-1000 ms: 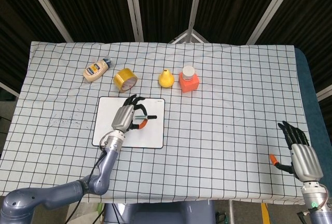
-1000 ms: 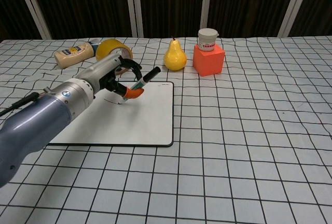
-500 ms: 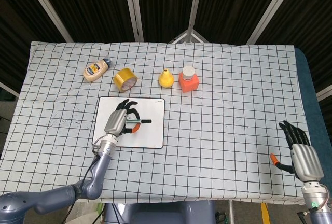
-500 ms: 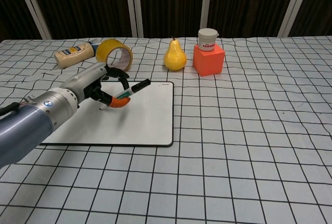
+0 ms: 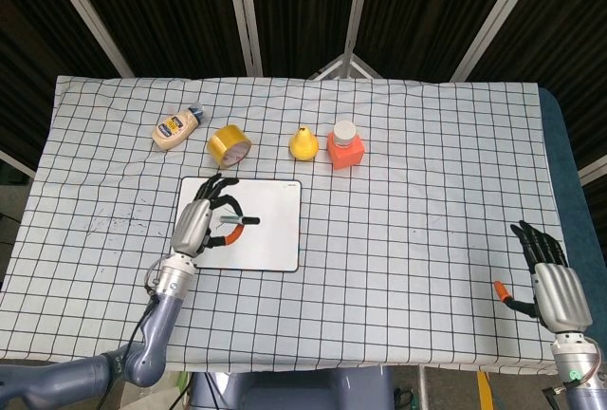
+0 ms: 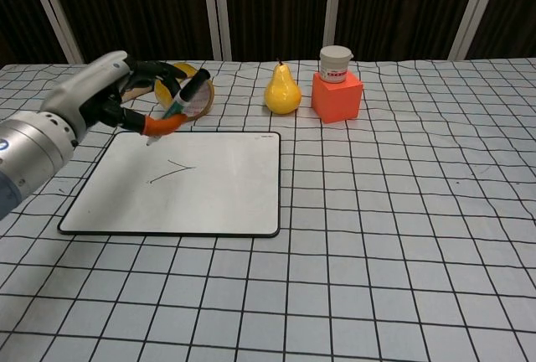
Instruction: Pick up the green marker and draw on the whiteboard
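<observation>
Black ink already marks the whiteboard [image 6: 180, 182]: a short angled stroke shows near its middle. At far left, the robot's left hand [image 6: 117, 98] pinches the green marker [image 6: 177, 104] between thumb and fingers, tip pointing down and lifted clear above the board's upper-left corner. Behind it on the checked surface [image 6: 402, 211] lie a mayonnaise bottle [image 5: 176, 126] and a roll of yellow tape [image 5: 229, 144], then a yellow pear [image 6: 282, 89] and a white-capped jar atop an orange block [image 6: 337, 85]. At far right, the right hand [image 5: 550, 282] rests idle near the surface's edge, fingers spread, holding nothing. Pick-up appears done and drawing begun; any further strokes remain.
</observation>
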